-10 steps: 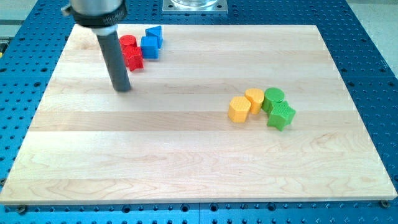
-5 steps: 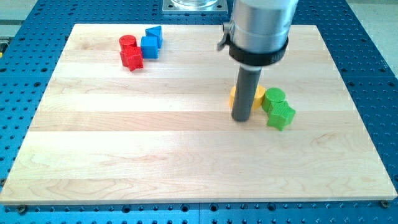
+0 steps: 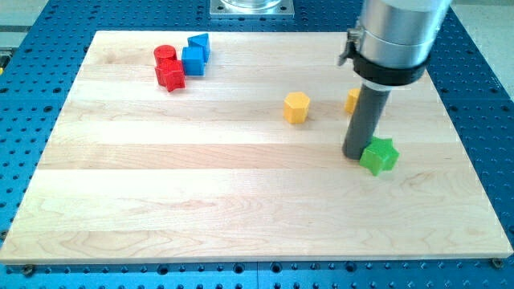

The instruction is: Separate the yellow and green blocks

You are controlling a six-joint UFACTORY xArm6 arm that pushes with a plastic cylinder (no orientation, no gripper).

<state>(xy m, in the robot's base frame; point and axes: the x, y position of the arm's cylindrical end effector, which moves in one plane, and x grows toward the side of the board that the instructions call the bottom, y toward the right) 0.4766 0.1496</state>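
Pale matt wooden board (image 3: 201, 193); smooth plastic green block (image 3: 379, 156).

Bright, even overhead light; soft, short shadows under the blocks, a mild sheen on the wooden board (image 3: 201, 185); everything sharp, no blur.

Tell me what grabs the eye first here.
The big grey arm at the view's upper right, its dark rod dropping to my tip, which sits right against the green star on its left. A yellow hexagon stands alone mid-board, with a second yellow block peeking out behind the rod. Far off at the top left, red blocks and blue blocks huddle together.
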